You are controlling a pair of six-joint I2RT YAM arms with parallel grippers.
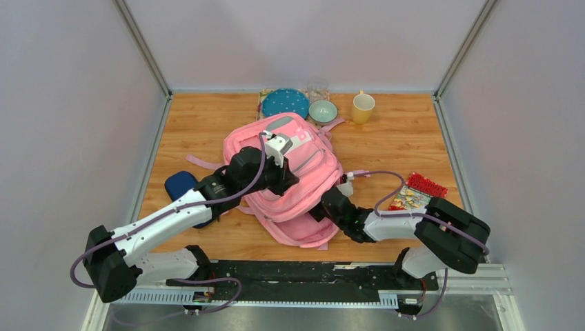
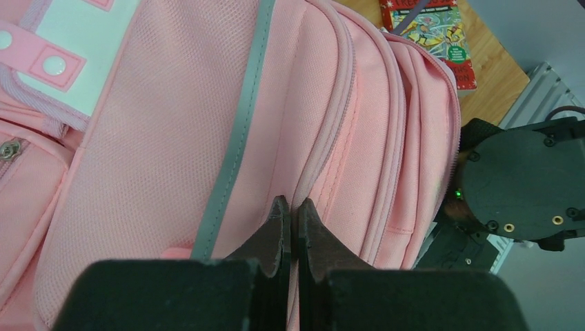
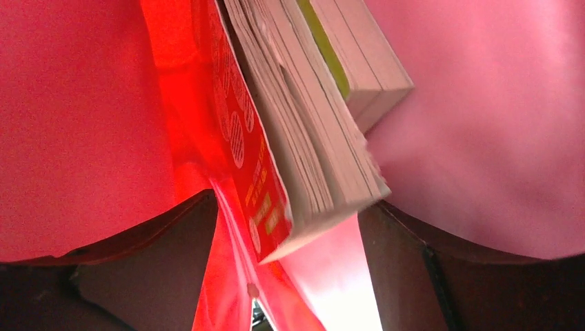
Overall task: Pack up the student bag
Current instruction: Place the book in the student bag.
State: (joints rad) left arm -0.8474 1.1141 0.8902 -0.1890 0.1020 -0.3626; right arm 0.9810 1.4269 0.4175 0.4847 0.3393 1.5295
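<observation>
The pink student bag (image 1: 296,172) lies mid-table, its grey-trimmed front pockets (image 2: 138,138) filling the left wrist view. My left gripper (image 2: 290,203) is shut, pinching a fold of pink fabric by a zip seam; in the top view it sits on the bag's middle. My right arm (image 1: 359,221) reaches into the bag's near opening, where its fingers are hidden from above. Inside, my right gripper (image 3: 290,227) stands open, its dark fingers (image 3: 159,262) wide apart. A red-covered book (image 3: 241,138) rests loose between them, with a second book (image 3: 352,55) behind it against the pink lining (image 3: 483,138).
A colourful red book (image 1: 417,193) lies on the table right of the bag. A navy pouch (image 1: 185,185) sits at the bag's left. A blue plate (image 1: 285,102), a bowl (image 1: 323,110), a glass (image 1: 318,89) and a yellow mug (image 1: 363,107) stand along the back.
</observation>
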